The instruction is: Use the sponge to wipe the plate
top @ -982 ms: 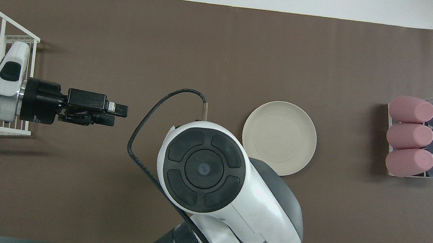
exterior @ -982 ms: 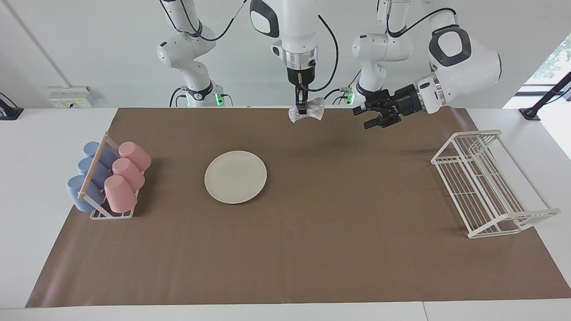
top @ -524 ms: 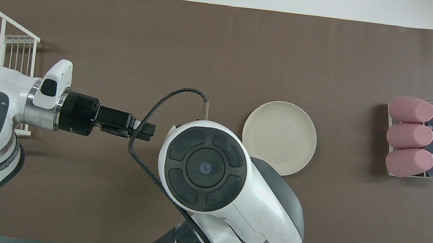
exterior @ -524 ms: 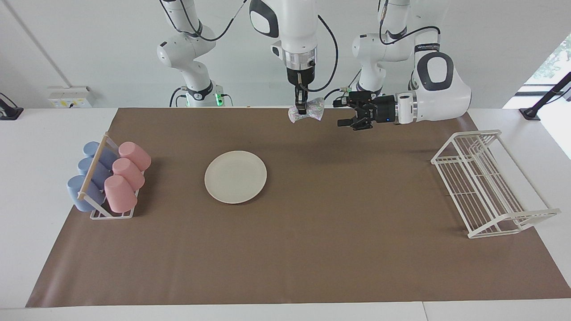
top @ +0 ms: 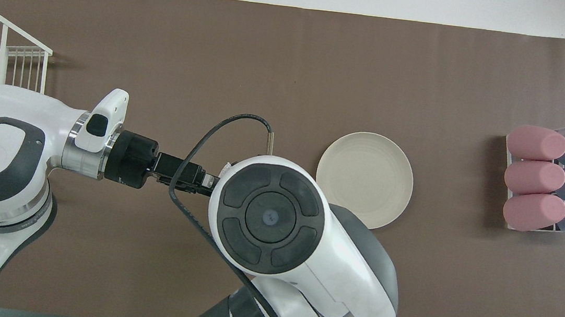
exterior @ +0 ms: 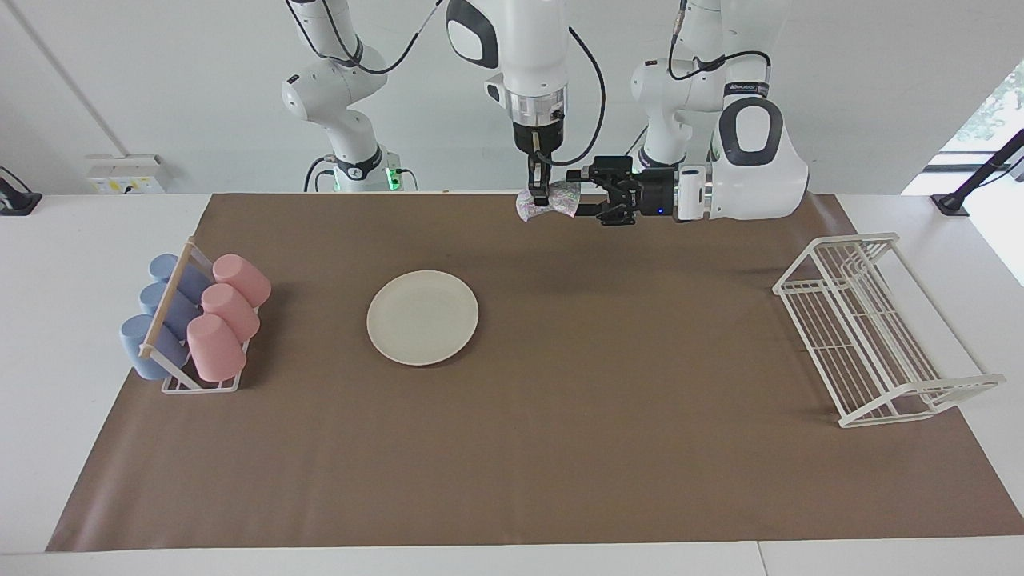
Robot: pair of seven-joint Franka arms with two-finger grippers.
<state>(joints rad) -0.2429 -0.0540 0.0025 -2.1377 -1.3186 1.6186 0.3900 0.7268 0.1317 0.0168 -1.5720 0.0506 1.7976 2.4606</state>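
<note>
Brown table mat (exterior: 560,448), right tool (exterior: 541,194) pinching sponge (exterior: 560,200), plate (exterior: 422,318) bare

I saw the white table (exterior: 88,320) covered by a brown mat (exterior: 608,448). On the mat lay the plate (exterior: 422,318) near the middle, a cup rack (exterior: 196,324) by the right arm's edge, and a white wire rack (exterior: 876,328) by the left arm's edge.

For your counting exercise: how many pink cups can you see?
3, lying in a row in the cup rack at the right arm's end: nearest the robots, middle, farthest. None seem hidden.
</note>
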